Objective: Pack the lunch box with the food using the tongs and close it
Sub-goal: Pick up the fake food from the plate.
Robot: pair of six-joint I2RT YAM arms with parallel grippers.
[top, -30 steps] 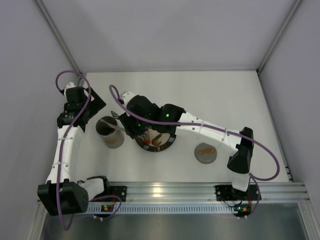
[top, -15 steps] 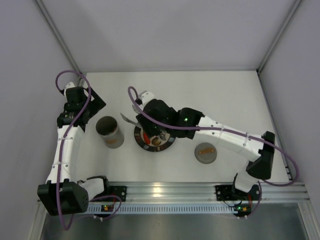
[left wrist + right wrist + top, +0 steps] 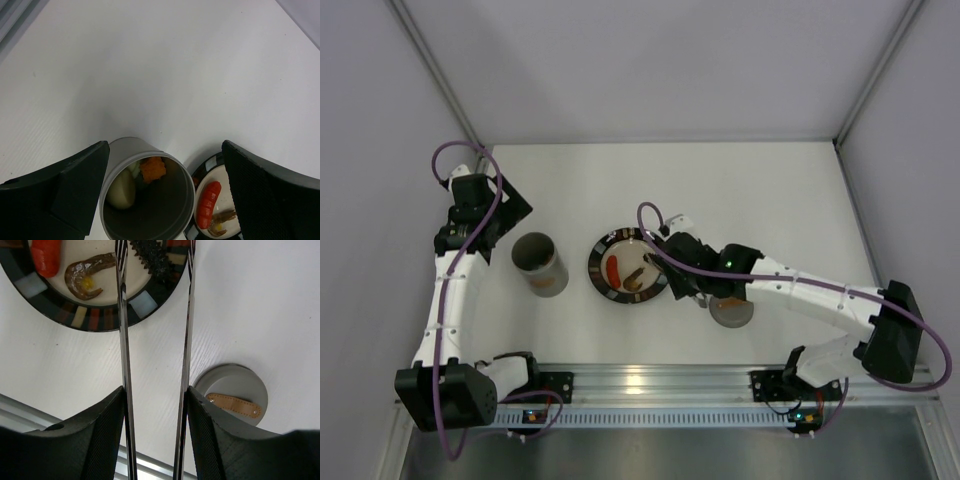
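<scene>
The grey lunch box point(image 3: 540, 263) stands uncovered left of the plate. Looking down from the left wrist, the lunch box point(image 3: 125, 148) holds a white lump point(image 3: 121, 190) and an orange piece point(image 3: 152, 169). My left gripper point(image 3: 165, 145) hangs open above and behind it, also in the top view point(image 3: 505, 210). A red sausage point(image 3: 613, 270) and a brown piece point(image 3: 638, 280) lie on the plate point(image 3: 595, 262). My right gripper point(image 3: 156, 390) is shut on the tongs point(image 3: 122, 340). Both tong arms reach over the plate's right side, with nothing between them. Its round lid point(image 3: 232, 387) lies beside the gripper.
In the right wrist view the plate point(image 3: 85, 317) also carries a dark spiky piece point(image 3: 150, 257) next to the brown piece point(image 3: 85, 272). The lid point(image 3: 730, 314) is partly under my right arm. The metal rail point(image 3: 650, 380) runs along the near edge, and walls close in three sides.
My right arm has swung to the right with the tongs, from beside the lunch box to the plate's right edge near the lid. The plate is now uncovered. The left arm has not moved.
</scene>
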